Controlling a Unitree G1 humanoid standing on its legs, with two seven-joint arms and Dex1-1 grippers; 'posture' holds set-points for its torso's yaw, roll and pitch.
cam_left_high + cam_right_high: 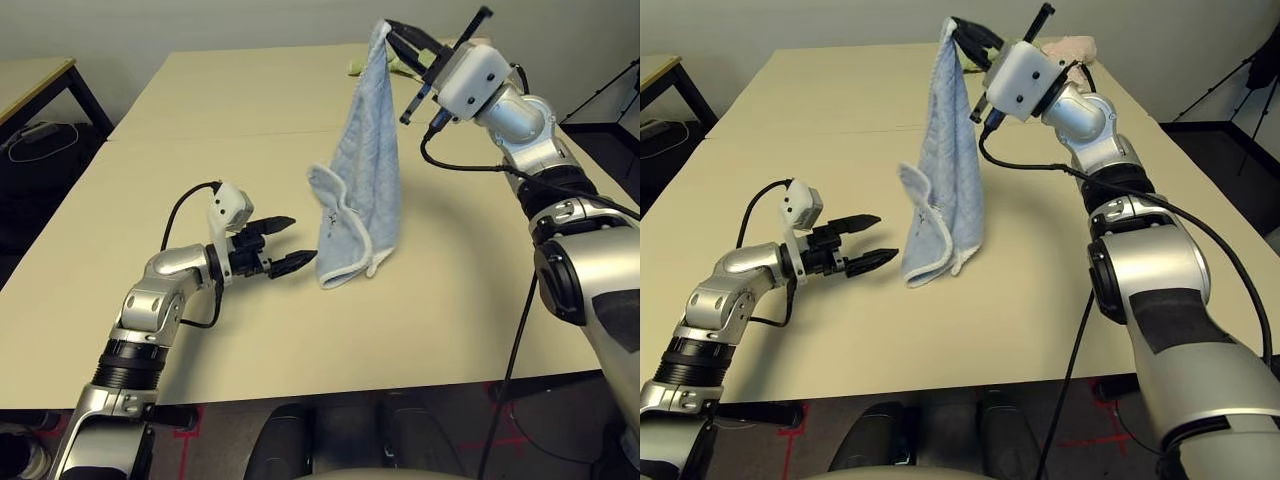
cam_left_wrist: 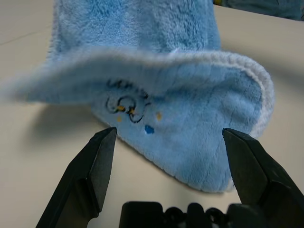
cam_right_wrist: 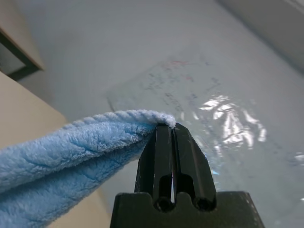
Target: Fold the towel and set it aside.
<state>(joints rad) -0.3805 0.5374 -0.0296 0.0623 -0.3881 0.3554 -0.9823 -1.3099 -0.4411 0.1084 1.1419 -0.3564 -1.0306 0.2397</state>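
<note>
The right gripper [image 1: 392, 33] pinches the towel [image 1: 355, 190] up high by one corner, so the wide-open left gripper [image 1: 292, 243] needs to grab the bottom corner to fold.

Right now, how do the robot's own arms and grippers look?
Both arms are silver metal with black joint rings and loose black cables. The left gripper and the right gripper each have two black pointed fingers. A white camera box sits on each wrist. The right upper arm carries a dark grey panel.
</note>
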